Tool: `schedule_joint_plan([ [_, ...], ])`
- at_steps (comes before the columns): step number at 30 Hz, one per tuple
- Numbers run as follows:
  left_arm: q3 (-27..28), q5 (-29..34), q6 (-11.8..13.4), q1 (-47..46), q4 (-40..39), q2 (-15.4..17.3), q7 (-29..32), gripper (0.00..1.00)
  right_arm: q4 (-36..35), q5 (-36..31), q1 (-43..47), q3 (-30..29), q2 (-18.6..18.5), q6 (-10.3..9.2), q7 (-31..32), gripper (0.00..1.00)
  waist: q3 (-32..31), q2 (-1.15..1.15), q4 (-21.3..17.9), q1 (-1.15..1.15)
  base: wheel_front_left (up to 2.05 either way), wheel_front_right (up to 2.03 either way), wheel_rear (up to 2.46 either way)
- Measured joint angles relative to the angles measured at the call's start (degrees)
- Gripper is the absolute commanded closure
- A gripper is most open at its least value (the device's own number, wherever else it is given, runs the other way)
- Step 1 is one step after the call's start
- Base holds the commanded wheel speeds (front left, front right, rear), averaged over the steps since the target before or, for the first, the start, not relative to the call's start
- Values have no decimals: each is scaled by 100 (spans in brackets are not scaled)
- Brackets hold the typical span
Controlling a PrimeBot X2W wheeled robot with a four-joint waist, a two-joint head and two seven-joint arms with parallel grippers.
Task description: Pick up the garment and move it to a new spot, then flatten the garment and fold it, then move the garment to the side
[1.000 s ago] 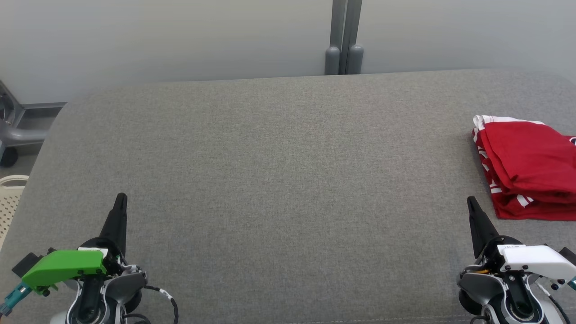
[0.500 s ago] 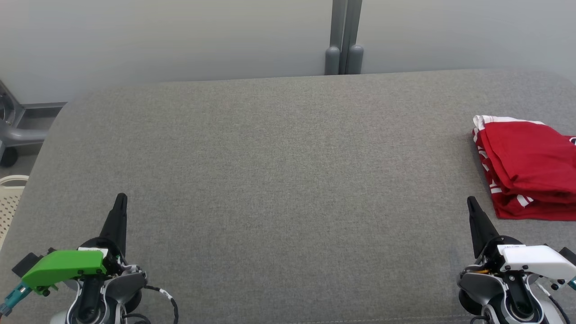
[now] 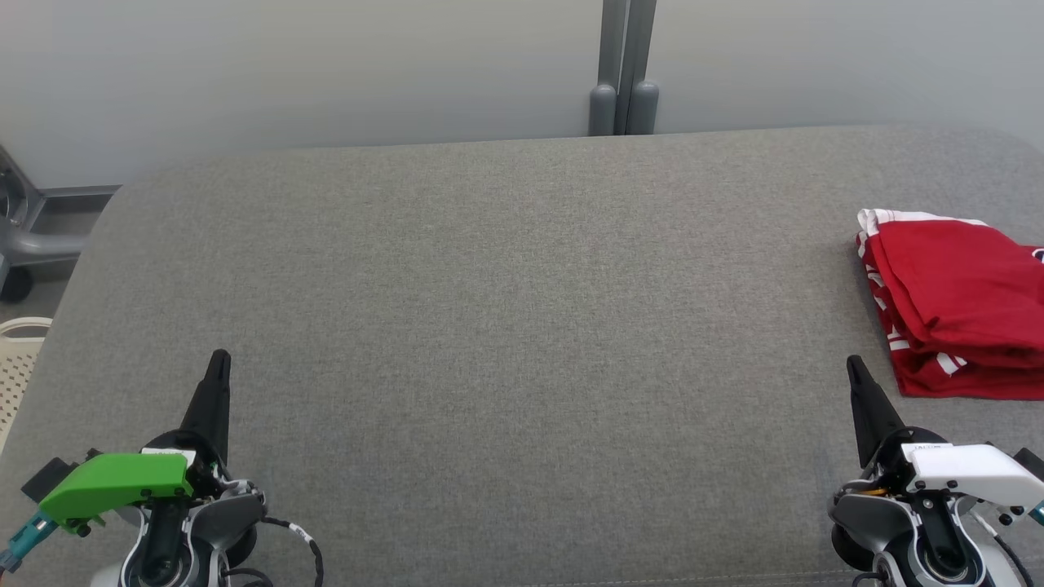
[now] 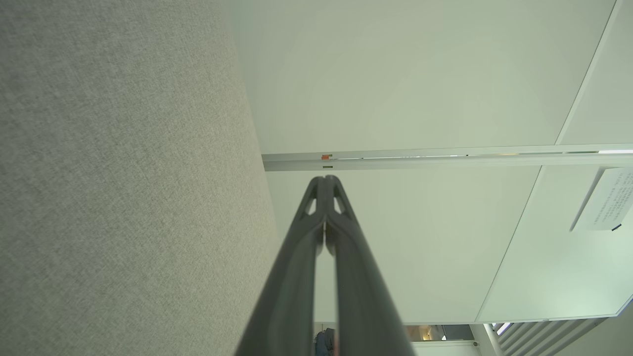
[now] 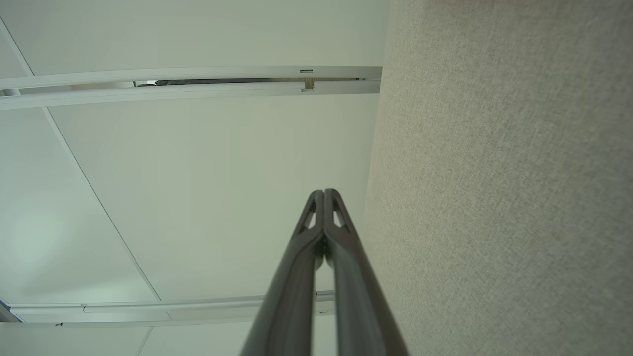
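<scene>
Saw folded red-and-white fabric garment (image 3: 954, 310) resting on grey woven surface (image 3: 522, 326), right side. Found left gripper (image 3: 218, 359) and right gripper (image 3: 852, 364) both pinched fully together, holding nothing.

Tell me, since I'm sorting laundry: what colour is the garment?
Garment is red with white trim; head view.

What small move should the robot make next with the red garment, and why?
Probably only rest the arms: the red garment already lies folded at the right side of the grey surface, and the left tool and right tool are shut, apart from it.
</scene>
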Motion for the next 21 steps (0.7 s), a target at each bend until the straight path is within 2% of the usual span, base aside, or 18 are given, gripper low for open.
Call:
schedule_joint_plan([
  [21,0,0,0,0,0,0,0,100,0,0,0,0,0,0,0,100,0,0,0,0,0,0,0],
])
